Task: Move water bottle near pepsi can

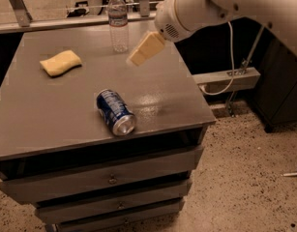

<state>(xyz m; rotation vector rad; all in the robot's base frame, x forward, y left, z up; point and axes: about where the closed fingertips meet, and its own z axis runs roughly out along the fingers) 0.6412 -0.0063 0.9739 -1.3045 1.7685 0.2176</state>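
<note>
The water bottle (118, 20) is clear with a white cap and a white label, and it stands upright at the far edge of the grey table (51, 105). The pepsi can (115, 112) is blue with a silver top and lies on its side near the table's front edge. My gripper (144, 49), with cream-coloured fingers, hangs above the table just right of the bottle and a little nearer than it, holding nothing. The white arm reaches in from the upper right.
A yellow sponge (60, 63) lies on the table's left side. The table has drawers (109, 178) below its front edge. A dark cabinet (283, 95) and a cable tray (225, 79) stand to the right on the speckled floor.
</note>
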